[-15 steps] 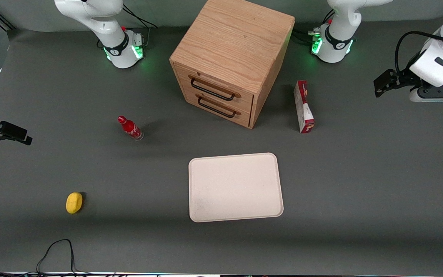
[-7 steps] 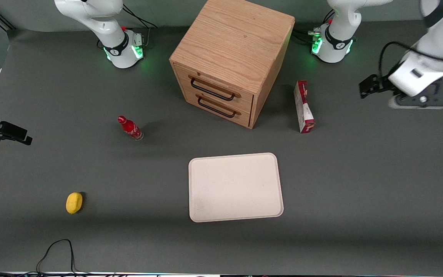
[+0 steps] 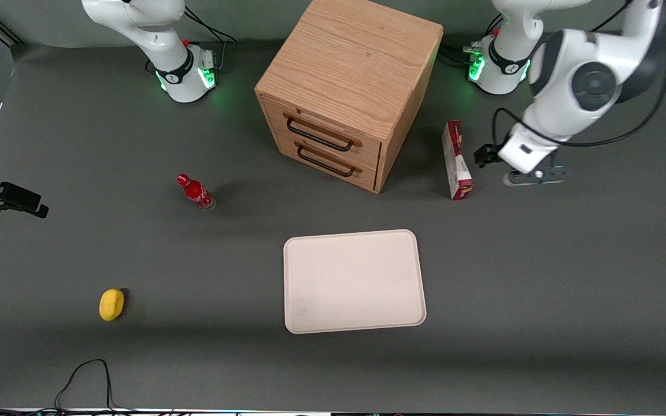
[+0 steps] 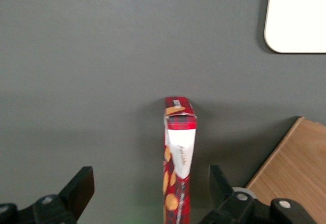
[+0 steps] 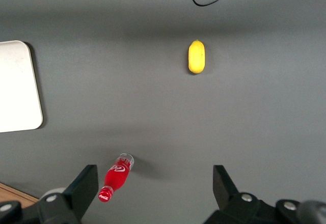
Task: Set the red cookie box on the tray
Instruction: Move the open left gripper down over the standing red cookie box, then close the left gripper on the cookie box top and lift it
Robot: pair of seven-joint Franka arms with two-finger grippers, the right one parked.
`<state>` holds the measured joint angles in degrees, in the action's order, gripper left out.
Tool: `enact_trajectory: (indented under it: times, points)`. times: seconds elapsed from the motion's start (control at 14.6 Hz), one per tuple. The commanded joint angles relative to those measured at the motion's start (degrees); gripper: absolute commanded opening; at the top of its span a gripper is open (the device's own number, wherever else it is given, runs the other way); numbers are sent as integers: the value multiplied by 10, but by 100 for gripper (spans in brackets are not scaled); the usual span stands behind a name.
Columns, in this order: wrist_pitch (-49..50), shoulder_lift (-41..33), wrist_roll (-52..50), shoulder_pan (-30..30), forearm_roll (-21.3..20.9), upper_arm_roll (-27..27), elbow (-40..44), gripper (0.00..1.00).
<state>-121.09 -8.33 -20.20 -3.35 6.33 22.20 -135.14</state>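
Note:
The red cookie box [image 3: 456,160] stands on its long thin edge on the grey table, beside the wooden cabinet and farther from the front camera than the tray [image 3: 354,281]. The cream-white tray lies flat with nothing on it. My left gripper [image 3: 532,173] hovers close beside the box, toward the working arm's end of the table. In the left wrist view the box [image 4: 179,147] shows between the spread fingers of the gripper [image 4: 150,175], nearer to one fingertip [image 4: 218,179] and touching neither. The gripper is open. A tray corner [image 4: 300,15] also shows there.
A wooden two-drawer cabinet [image 3: 347,86] stands close beside the box. A small red bottle [image 3: 196,192] and a yellow lemon-shaped object [image 3: 111,304] sit toward the parked arm's end. A black cable [image 3: 87,375] loops near the front edge.
My left arm has swung in from the working arm's end of the table toward the cookie box, bringing the open gripper close to it. The box and tray have not moved.

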Motion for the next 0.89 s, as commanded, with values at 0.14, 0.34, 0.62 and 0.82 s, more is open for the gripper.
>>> enact_trajectory:
  times: [0.14,0.34,0.62,0.82]
  points:
    - [-178,-13,-56,4,7,57,-143,100]
    - [-222,2,-62,9,7,77,-175,100]
    - [-288,29,-72,22,7,78,-212,100]
    - [-289,35,-83,27,7,91,-217,80]
